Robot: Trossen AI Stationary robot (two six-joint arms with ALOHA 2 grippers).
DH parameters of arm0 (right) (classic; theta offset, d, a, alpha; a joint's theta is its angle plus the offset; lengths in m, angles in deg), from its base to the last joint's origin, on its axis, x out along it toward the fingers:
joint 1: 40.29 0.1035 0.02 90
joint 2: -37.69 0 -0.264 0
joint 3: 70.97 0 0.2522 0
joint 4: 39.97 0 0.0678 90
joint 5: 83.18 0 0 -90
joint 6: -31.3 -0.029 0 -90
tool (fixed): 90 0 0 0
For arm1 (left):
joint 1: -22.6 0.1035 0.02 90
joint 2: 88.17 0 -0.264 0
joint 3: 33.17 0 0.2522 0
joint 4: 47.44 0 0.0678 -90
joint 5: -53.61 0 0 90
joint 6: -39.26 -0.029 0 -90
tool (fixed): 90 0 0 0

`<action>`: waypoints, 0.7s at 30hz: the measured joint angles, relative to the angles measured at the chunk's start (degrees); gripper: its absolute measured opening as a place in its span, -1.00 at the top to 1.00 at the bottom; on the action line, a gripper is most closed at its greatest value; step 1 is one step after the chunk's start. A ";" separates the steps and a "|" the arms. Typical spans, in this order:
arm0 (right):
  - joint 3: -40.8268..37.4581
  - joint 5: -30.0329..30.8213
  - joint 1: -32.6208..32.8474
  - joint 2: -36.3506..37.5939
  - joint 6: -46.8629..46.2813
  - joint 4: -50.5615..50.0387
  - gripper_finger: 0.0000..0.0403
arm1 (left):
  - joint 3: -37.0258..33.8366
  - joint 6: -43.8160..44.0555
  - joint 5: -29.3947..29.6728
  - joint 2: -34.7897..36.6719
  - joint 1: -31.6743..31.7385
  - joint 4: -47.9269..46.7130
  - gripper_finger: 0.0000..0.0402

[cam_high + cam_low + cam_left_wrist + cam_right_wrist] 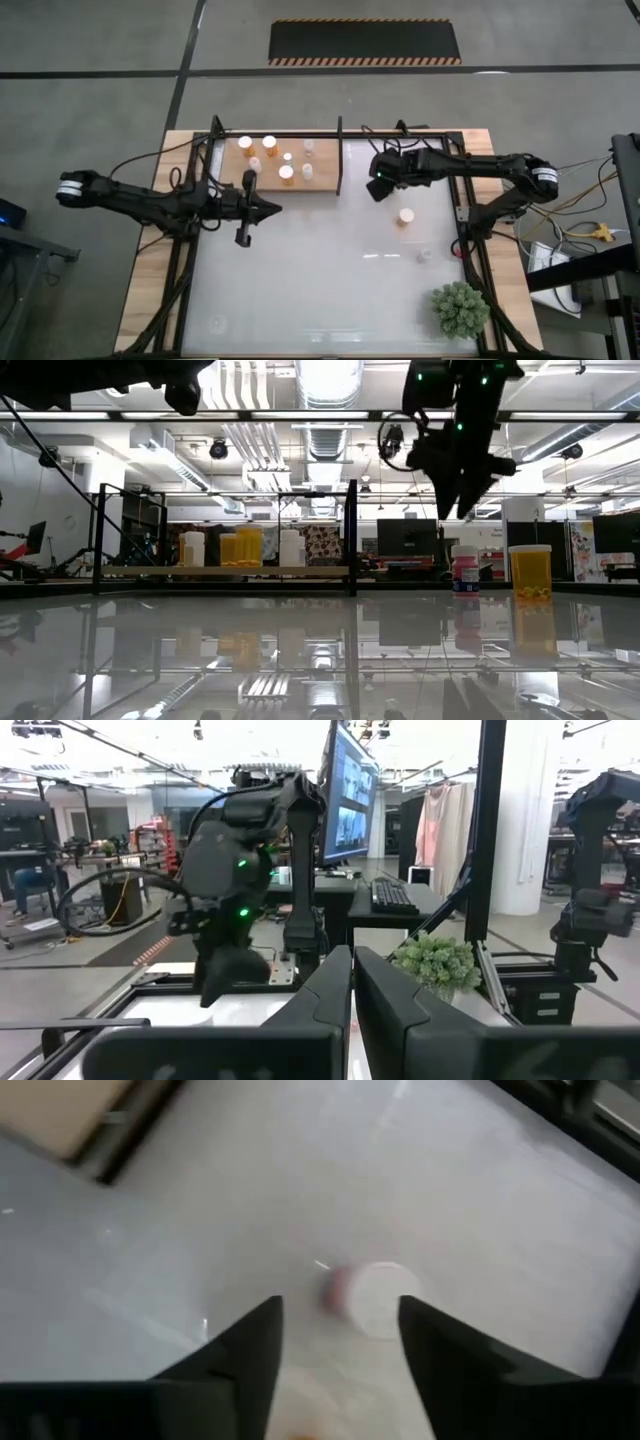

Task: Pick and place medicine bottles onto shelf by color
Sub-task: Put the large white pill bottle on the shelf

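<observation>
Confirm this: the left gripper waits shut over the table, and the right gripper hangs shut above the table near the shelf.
Not quite: the right gripper is open, its fingers spread apart in the right wrist view. The left gripper does wait shut, and the shelf is nearby.

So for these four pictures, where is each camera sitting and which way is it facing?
High view: above the table, looking straight down; both arms, the shelf, the left gripper.
Low view: at tabletop height, facing the room; right gripper hangs above.
Left wrist: faces across the table past its shut fingers.
Right wrist: looks down past open fingers at a white-capped bottle.
Shared: high and left wrist views both show the plant.
</observation>
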 joint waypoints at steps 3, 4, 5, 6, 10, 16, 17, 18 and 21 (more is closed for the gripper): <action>-1.59 -0.17 -2.95 0.00 -0.06 0.17 -0.18 | 0.00 0.00 0.02 0.11 0.00 0.03 1.00; -2.17 -0.34 -3.76 0.00 -0.07 0.21 -0.25 | 0.00 0.00 0.02 0.14 0.01 0.06 1.00; -2.72 -0.48 -4.48 -0.02 -0.09 0.47 -0.30 | 0.00 -0.03 0.04 0.21 0.00 0.04 1.00; -3.19 -0.62 -5.08 -0.10 -0.08 0.69 -0.36 | 0.00 -0.04 0.04 0.24 0.02 0.07 1.00; -5.46 -2.21 -6.30 -0.26 0.41 4.30 -0.49 | 0.00 -0.04 0.24 0.20 0.02 0.11 1.00; -8.75 -3.45 -6.53 -0.26 0.42 8.90 -0.47 | 0.00 -0.07 0.24 0.11 0.02 0.22 1.00; -9.21 -3.45 -6.53 -0.26 0.14 9.41 -0.45 | 0.00 -0.09 0.24 0.11 0.02 0.22 1.00; -9.65 -3.45 -6.53 -0.26 -0.02 9.71 -0.43 | 0.00 -0.09 0.22 0.12 0.02 0.22 1.00; -10.71 -3.45 -6.49 -0.26 -0.09 10.37 -0.35 | 0.00 -0.09 0.22 0.13 0.02 0.20 1.00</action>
